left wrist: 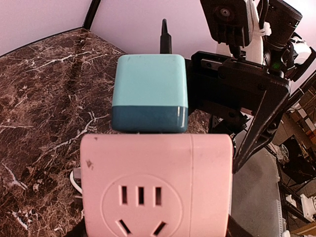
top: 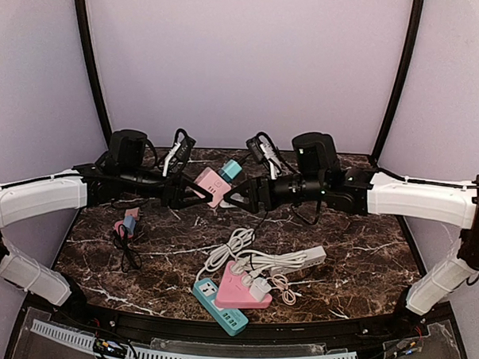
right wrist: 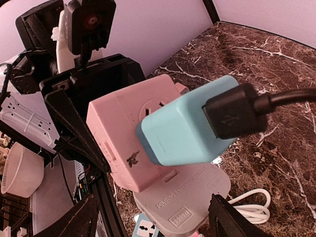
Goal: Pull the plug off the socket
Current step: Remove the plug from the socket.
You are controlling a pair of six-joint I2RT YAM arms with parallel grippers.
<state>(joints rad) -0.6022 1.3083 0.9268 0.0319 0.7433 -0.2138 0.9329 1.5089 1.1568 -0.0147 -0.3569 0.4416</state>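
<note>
Plug (right wrist: 187, 123), teal, seated in pink socket (right wrist: 118, 133), aloft above bench (top: 364, 233). Socket pinched by left claw (top: 197, 192); right claw (top: 232, 197) spread wide, not touching plug. Risk: skewed pull levering socket out of left pinch, or grip slipping off smooth plug sides.

Above table (top: 363, 256), socket (top: 210, 185) in left gripper (top: 193, 192); plug (top: 231, 170) in socket's far face; right gripper (top: 240, 197) just right.

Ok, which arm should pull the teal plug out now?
The right. The left gripper is occupied, clamped on the pink socket and holding it above the table. The right gripper is open, empty and close to the plug, which sits fully in the socket.
</note>
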